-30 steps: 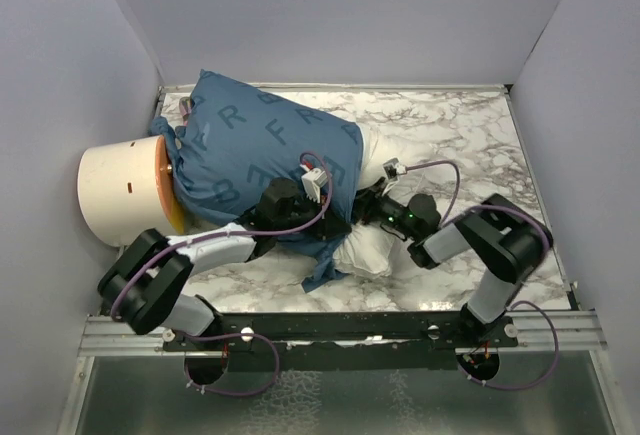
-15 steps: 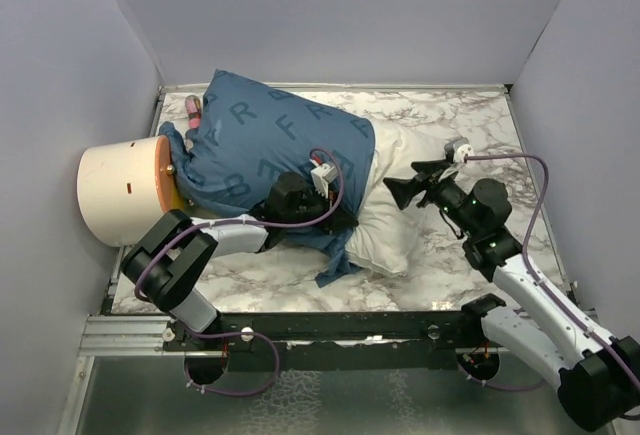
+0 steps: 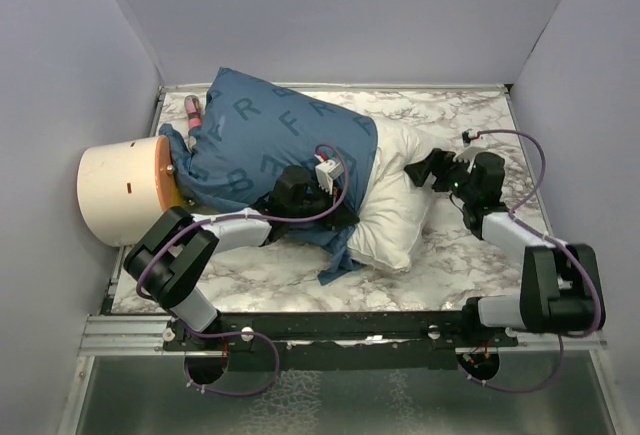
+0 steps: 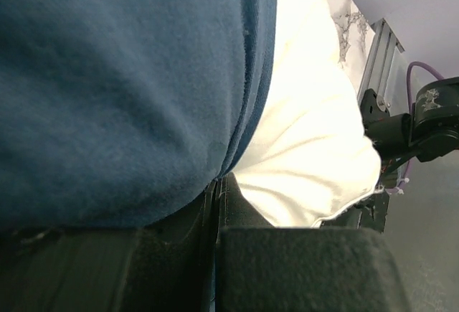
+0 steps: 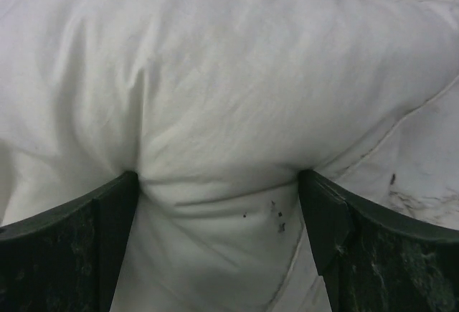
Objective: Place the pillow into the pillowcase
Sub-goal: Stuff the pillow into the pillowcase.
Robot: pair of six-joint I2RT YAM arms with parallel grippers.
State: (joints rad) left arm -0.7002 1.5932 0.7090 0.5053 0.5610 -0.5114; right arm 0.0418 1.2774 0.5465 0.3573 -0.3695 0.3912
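White plump fabric pillow lies across the middle of the marble-pattern tabletop, most of it inside the floppy blue letter-printed pillowcase; only the right end sticks out of the case mouth. The far end of the case is jammed against a cream cylindrical drum lying on its side by the left wall. The left gripper has its jaws pressed together right at the case's open edge, and the wrist view shows blue cloth running down into the slit between them, so I read it as pinching the hem, though the exact bite is hidden. The right gripper is spread wide, and its dark fingers straddle the bare pillow end, with white fabric bulging between them and touching both. Step in hand, as I judge it: stuff the last of the pillow in. To do that well, the right arm should drive along the pillow's long axis toward the drum, low to the table, so the stuffing slides instead of folding. The left should hold the hem taut and draw it rightward over the white corner at the same time. Risks: the hem slipping out of the pinch, or the near corner catching outside the mouth.
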